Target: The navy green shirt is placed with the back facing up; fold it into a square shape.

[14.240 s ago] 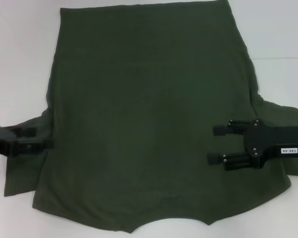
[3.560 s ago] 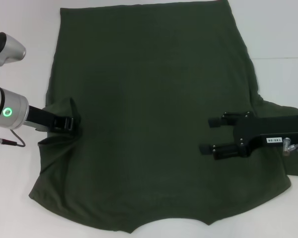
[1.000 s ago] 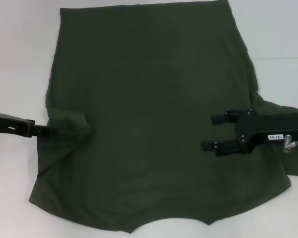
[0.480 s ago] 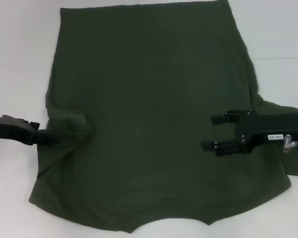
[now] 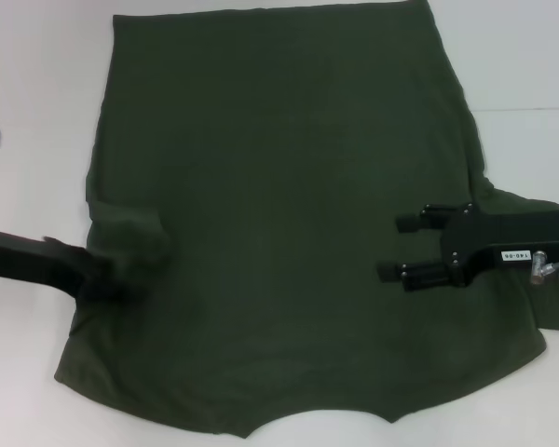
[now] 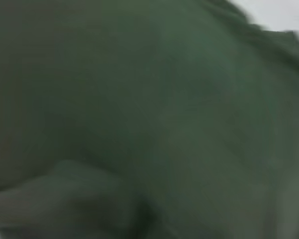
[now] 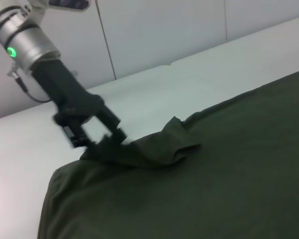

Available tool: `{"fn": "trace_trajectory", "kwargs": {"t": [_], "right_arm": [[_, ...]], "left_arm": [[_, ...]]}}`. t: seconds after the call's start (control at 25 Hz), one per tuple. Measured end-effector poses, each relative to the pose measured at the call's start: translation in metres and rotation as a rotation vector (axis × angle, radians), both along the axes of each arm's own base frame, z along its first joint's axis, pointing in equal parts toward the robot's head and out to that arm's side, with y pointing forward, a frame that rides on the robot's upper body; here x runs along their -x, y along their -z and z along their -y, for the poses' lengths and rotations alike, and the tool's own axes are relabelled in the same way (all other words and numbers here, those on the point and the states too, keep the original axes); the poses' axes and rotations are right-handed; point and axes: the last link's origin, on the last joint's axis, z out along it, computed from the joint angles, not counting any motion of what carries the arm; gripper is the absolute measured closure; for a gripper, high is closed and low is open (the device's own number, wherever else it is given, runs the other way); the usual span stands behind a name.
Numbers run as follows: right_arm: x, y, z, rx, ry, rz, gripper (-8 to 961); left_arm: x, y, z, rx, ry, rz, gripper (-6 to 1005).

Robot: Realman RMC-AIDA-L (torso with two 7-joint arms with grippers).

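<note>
Left tool (image 5: pixel 107 270) back at folded sleeve (image 5: pixel 130 237) — shirt (image 5: pixel 289 186) flat, right tool (image 5: pixel 405 247) hovering

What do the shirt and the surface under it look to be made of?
The navy green shirt looks like soft matte knit, probably cotton: it shows no sheen and bunches into limp folds where the left gripper meets its folded-in sleeve. The table looks like a smooth, pale, hard top, with a seam line visible; its exact material is unclear.
</note>
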Motion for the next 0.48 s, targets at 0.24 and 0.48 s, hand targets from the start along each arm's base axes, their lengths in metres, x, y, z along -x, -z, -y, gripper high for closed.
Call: {"fn": "trace_trajectory", "kwargs": {"t": [0.24, 0.48], "right_arm": [[0.001, 0.0, -0.001, -0.003, -0.001, 0.002, 13], [0.002, 0.001, -0.002, -0.004, 0.0, 0.001, 13]], "left_arm": [[-0.028, 0.004, 0.011, 0.144, 0.043, 0.091, 153], [-0.028, -0.023, 0.001, -0.046, 0.035, 0.216, 153]]}}
